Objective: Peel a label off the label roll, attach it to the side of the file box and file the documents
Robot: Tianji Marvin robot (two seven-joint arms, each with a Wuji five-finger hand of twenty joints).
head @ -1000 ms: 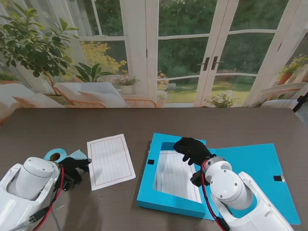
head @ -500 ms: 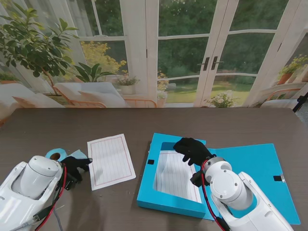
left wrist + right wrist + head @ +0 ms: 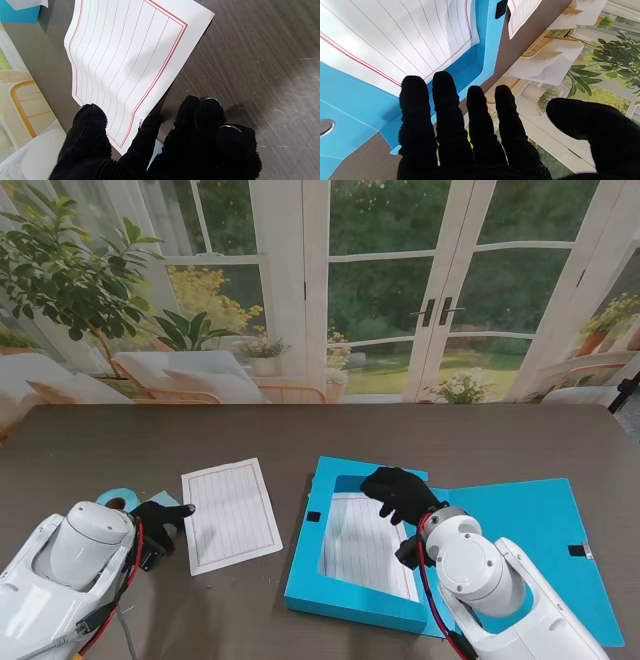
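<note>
Two lined sheets are visible: one loose document [image 3: 231,514] lies flat on the table [image 3: 300,430], left of the file box [image 3: 360,545]; a second sheet [image 3: 366,545] lies inside the open box. The box lid [image 3: 545,530] is folded out flat to the right. The left hand [image 3: 160,520] sits at the loose document's left edge, thumb and index fingertips [image 3: 146,130] narrowly apart on either side of the paper corner; a firm grip cannot be confirmed. The label roll [image 3: 118,500] lies just beside that hand, partly hidden by the arm. The right hand [image 3: 400,492] hovers over the box's far rim, fingers [image 3: 445,100] extended, thumb apart, holding nothing.
</note>
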